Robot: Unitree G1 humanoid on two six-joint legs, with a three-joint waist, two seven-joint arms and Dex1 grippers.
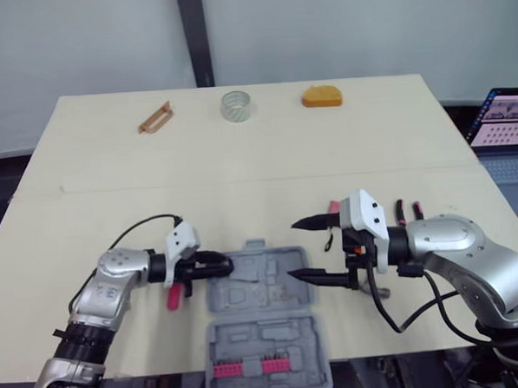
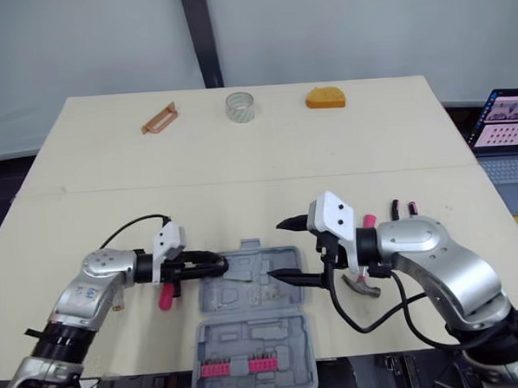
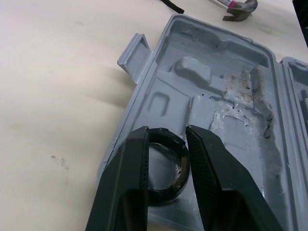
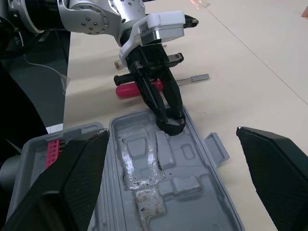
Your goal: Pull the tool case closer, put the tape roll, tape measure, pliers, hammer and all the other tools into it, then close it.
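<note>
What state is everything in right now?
Case: open, lid lying flat.
Black roll: gripped, inside the case.
Left pincer: shut on the roll.
Right pincer: open, over the case.
Hammer: lying on the table, outside.
Screwdriver: lying on the table, outside.
Clear roll: flat on the table, outside.
Laptop: open, screen lit.

The right arm [image 2: 427, 255] hides most of the hammer [image 2: 361, 284] and pliers [image 2: 412, 208]. The laptop [image 1: 509, 124] is cut by the edge.
</note>
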